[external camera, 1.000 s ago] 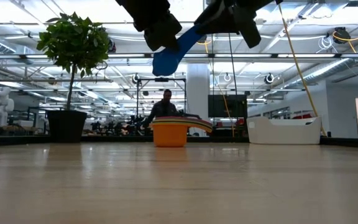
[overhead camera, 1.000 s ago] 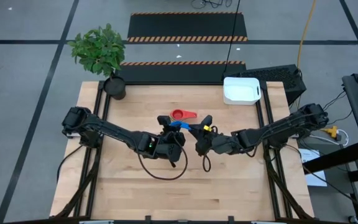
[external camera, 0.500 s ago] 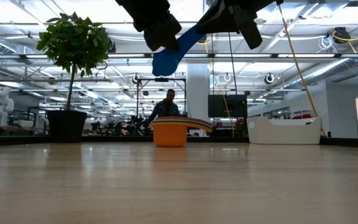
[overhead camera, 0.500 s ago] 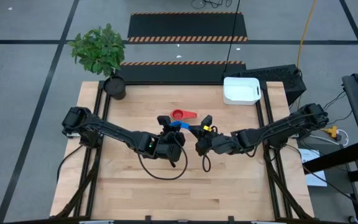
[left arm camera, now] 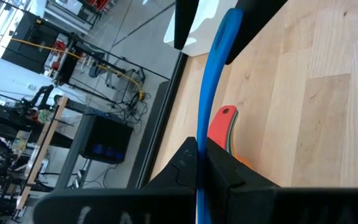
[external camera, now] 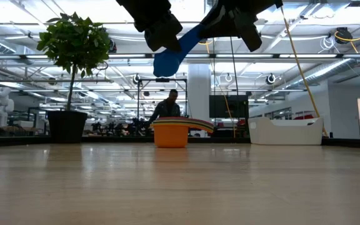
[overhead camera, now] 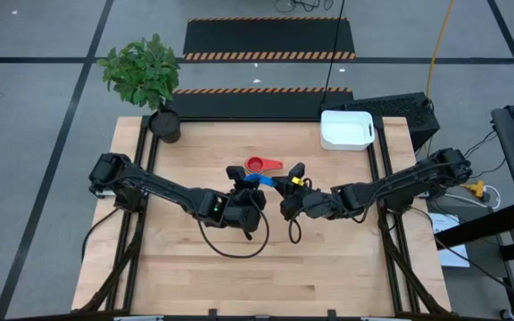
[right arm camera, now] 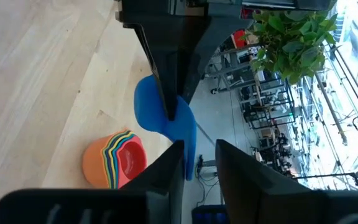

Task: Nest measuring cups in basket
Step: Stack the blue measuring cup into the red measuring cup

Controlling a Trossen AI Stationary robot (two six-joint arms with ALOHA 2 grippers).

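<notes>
Blue measuring cup [external camera: 170, 55]: you see it aloft over mid-bench, bowl hanging down, handle slanting up between the two arms. Left end effector [external camera: 162, 32] is clamped shut on the cup's near end; your left wrist view shows the blue handle [left arm camera: 213, 93] pinched edge-on between its dark fingers.

Right end effector [right arm camera: 199, 163]: fingers stand slightly apart around the handle's far tip; you cannot tell whether they actually grip it.

Stack of nested cups [external camera: 172, 132]: orange outermost, standing on the bench [overhead camera: 328, 259]. Only the low and wrist views show you the coloured rims layered inside [right arm camera: 114, 158]; from above you get just the red top cup [overhead camera: 260, 164] with its handle.

Basket [overhead camera: 346, 130]: white, at the far right corner of the bench, well apart from the stack. Potted plant [overhead camera: 147, 76]: far left corner.

Change from a second ago: both arms and the blue cup sit as they did; the right fingers' gap has narrowed a little.
</notes>
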